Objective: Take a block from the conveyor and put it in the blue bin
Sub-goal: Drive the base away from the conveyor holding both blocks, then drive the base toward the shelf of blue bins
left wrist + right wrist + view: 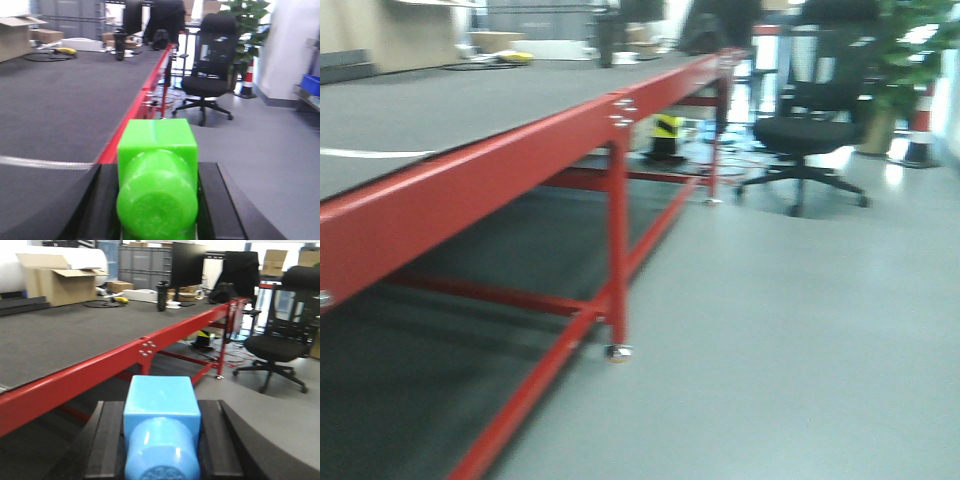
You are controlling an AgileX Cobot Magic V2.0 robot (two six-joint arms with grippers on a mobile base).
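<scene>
Left gripper, seen from its own wrist camera, is clamped on a bright green block: black fingers press against both sides, and the block fills the frame at 6 o'clock. Behind it the conveyor spreads its dark grey belt from 9 to 11 o'clock, its red edge running toward 12 o'clock. A black office chair stands on the pale floor at 1 o'clock, with a leafy plant and a striped traffic cone behind it. At 3 o'clock a blue bin is cut off by the frame edge, well apart from the block. Right gripper, in its own wrist camera, is closed the same way on a light blue block at 6 o'clock. The conveyor's red edge crosses from 8 toward 1 o'clock, with the belt above it. An open cardboard box sits at 10 o'clock and a dark monitor at 12 o'clock. The blurred front-facing view shows neither gripper: only the conveyor from 7 to 12 o'clock, its red legs on the floor, and the chair at 1 o'clock.
</scene>
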